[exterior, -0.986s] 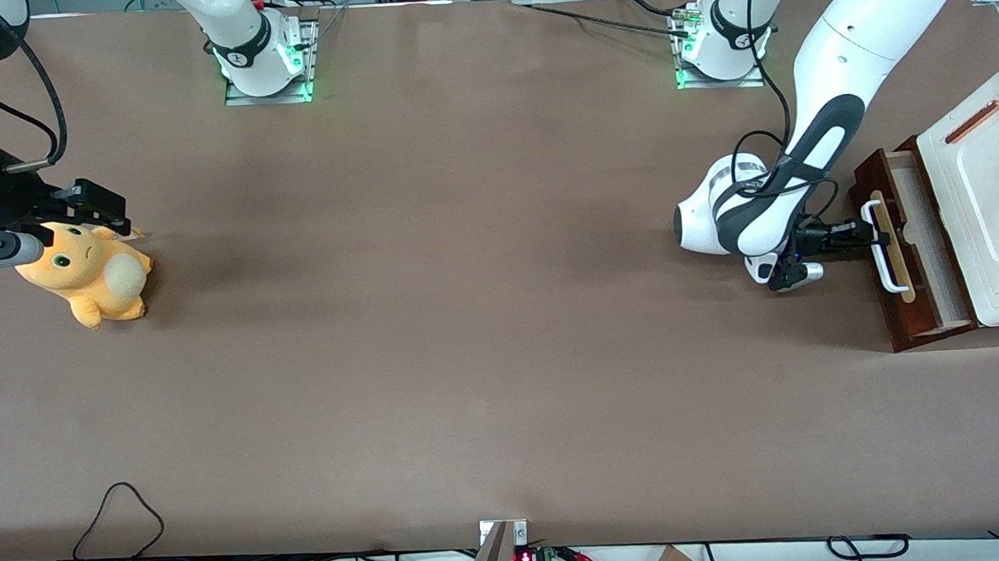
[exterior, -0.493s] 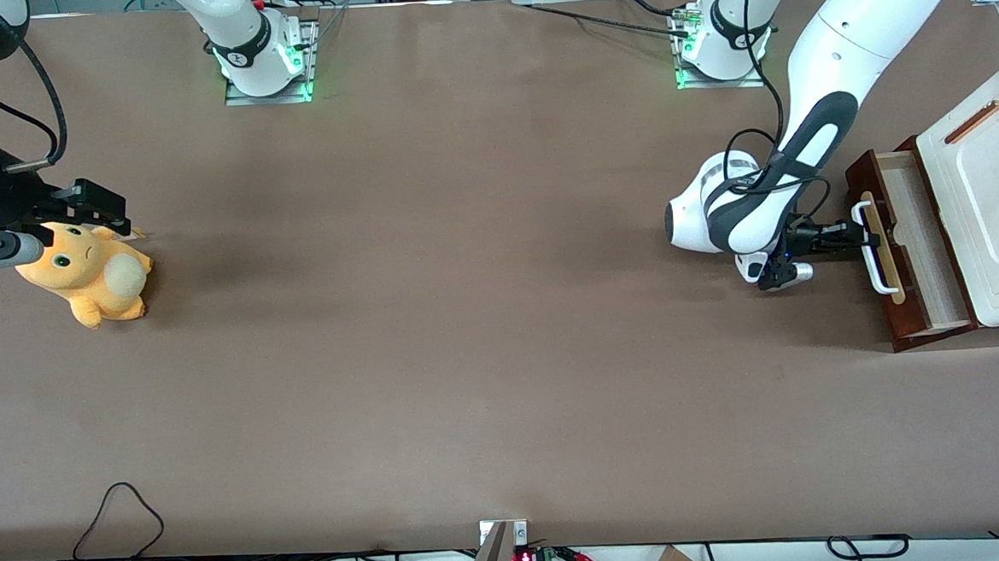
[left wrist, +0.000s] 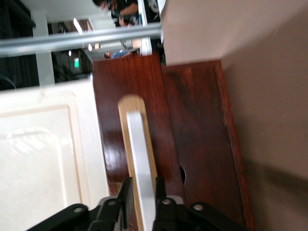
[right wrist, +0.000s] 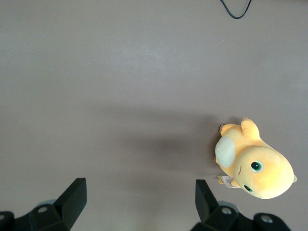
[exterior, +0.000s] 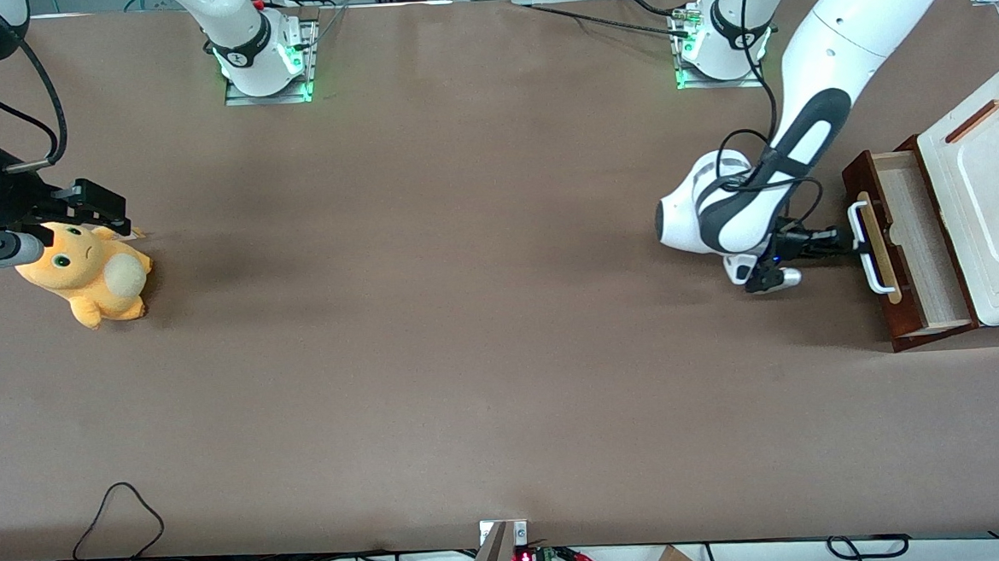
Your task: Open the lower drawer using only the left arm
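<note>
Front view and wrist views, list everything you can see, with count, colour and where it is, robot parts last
Brown table: one, matte brown, carries everything listed here.
White cabinet top with an orange strip: one, at the working arm's end of the table.
Dark reddish-brown wooden lower drawer: one, pale wood inside, pulled partly out from under the cabinet top.
White U-shaped bar handle: one, on a pale wood strip on the drawer front.
Orange plush toy with a cream belly: one, lying toward the parked arm's end of the table.
Glossy white left arm: one, black-grey panels, reaching down to the drawer front.
Small black two-finger gripper: one, fingers closed on the handle bar.
</note>
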Robot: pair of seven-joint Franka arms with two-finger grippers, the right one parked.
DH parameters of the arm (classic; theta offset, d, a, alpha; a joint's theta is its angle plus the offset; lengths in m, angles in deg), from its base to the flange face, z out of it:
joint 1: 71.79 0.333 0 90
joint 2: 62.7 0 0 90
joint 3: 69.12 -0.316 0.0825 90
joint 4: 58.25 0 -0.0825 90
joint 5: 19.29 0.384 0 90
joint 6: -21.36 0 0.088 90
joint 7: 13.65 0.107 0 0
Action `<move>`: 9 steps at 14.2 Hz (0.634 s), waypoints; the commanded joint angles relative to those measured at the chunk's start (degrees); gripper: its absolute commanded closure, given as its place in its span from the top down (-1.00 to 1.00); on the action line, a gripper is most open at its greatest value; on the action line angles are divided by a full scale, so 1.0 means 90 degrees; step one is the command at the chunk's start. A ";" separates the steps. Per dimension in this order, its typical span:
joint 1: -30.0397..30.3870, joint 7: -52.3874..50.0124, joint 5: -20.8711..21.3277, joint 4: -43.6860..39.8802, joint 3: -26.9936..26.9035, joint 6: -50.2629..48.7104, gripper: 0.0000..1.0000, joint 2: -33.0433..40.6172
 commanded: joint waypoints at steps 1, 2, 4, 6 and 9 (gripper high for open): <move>-0.0063 0.0275 -0.0015 -0.0243 0.0054 -0.0003 1.00 -0.0035; -0.0063 0.0275 -0.0054 -0.0253 0.0141 -0.0003 1.00 0.0004; -0.0024 0.0275 -0.0675 -0.0495 0.0336 0.0201 1.00 0.0296; -0.0024 0.0633 -0.2040 -0.1120 0.0357 0.0776 1.00 0.0773; -0.0063 0.1697 -0.3915 -0.1561 0.0085 0.1557 1.00 0.1787</move>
